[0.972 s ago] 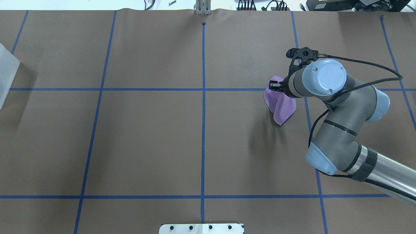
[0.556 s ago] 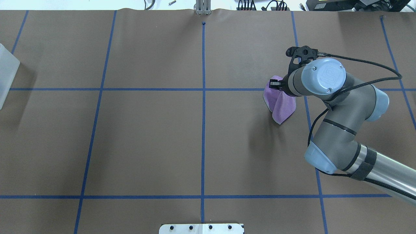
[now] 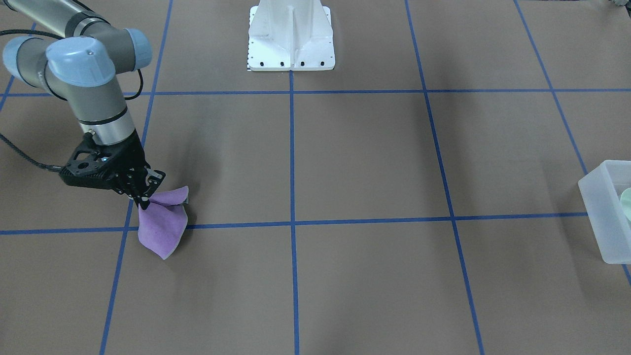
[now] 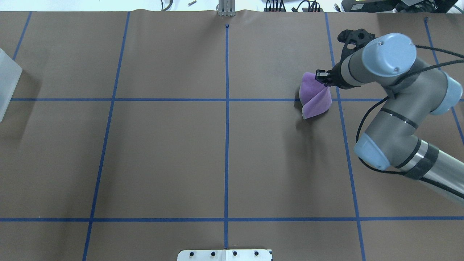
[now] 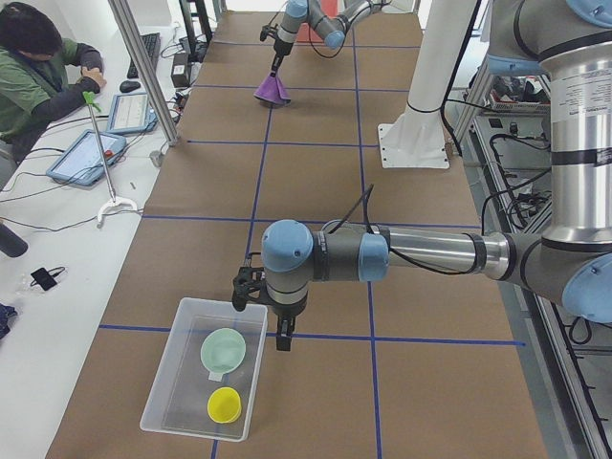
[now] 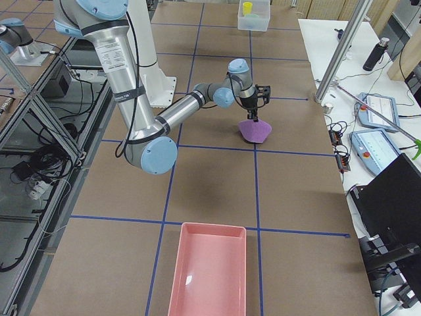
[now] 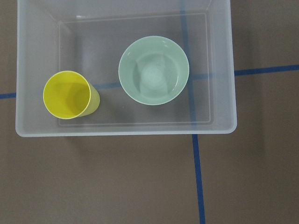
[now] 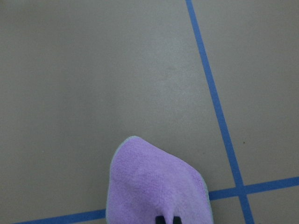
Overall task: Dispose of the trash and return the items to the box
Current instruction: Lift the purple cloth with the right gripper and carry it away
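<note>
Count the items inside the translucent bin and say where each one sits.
2. In the left wrist view, the yellow cup stands at the left end of the bin; the mint-green bowl sits apart from it, near the middle. Nothing looks hidden.

Right gripper [image 4: 321,76] pinches the top of a purple cloth [image 4: 314,101], which drapes tent-like across a blue tape line [image 4: 163,99] on the brown table [image 4: 163,156]; frosted box [image 4: 8,85] (only a corner visible) at left edge.

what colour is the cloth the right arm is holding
The cloth is purple, clearest in the right wrist-mounted view.
</note>
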### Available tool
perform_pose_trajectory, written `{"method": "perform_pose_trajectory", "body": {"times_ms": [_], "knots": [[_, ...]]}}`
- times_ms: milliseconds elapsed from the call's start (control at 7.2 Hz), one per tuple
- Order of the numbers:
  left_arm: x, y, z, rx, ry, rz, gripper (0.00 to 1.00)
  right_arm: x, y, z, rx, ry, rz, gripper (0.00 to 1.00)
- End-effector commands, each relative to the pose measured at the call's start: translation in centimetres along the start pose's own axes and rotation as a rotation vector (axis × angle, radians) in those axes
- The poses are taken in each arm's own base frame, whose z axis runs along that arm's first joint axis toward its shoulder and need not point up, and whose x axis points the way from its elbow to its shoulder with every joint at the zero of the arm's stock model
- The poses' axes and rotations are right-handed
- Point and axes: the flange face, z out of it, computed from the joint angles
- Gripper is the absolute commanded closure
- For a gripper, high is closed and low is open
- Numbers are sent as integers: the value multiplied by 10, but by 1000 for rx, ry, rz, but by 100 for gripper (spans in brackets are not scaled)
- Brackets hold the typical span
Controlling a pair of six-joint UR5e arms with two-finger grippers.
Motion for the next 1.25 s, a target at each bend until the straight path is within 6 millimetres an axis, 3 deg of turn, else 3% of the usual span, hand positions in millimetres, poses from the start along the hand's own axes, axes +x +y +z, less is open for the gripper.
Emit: {"method": "perform_pose_trajectory", "body": {"times_ms": [0,278,417,556,694,972,1111], "knots": [[2,25,4,-12,23,-14,1,70,-66,-47,-71,3,-40,100],[2,26,4,-8,27,-5,1,167,-86,-118,-117,89,-177,100],[4,25,4,-5,27,2,1,228,-98,-148,-153,103,-210,100],[5,24,3,5,27,12,1,312,-100,-173,-180,76,-269,100],[5,23,2,11,26,17,1,377,-92,-194,-194,74,-291,100],[11,21,-3,21,25,32,1,491,-69,-200,-236,89,-367,100],[14,21,-7,28,24,38,1,526,-62,-180,-288,81,-396,100]]}}
